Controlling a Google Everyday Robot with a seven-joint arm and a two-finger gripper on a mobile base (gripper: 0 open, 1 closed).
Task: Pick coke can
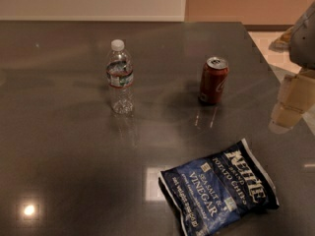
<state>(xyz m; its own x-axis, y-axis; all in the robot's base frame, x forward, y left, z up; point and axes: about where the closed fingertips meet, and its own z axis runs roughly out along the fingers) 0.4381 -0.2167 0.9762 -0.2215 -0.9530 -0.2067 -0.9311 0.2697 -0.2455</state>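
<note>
Coke can upright on dark grey bench, right of centre. Clear water bottle upright to its left, well apart. Blue chip bag lies flat, nearer camera. Pincer at right edge, beside can, not touching it — open.

Well to the right of the coke can, the hand shows as pale cream, blocky segments with softly rounded corners, set one below another and parted by darker seams. Up and right of the can sits a smooth grey casing, rounded like a shell; it is probably part of the arm.
</note>
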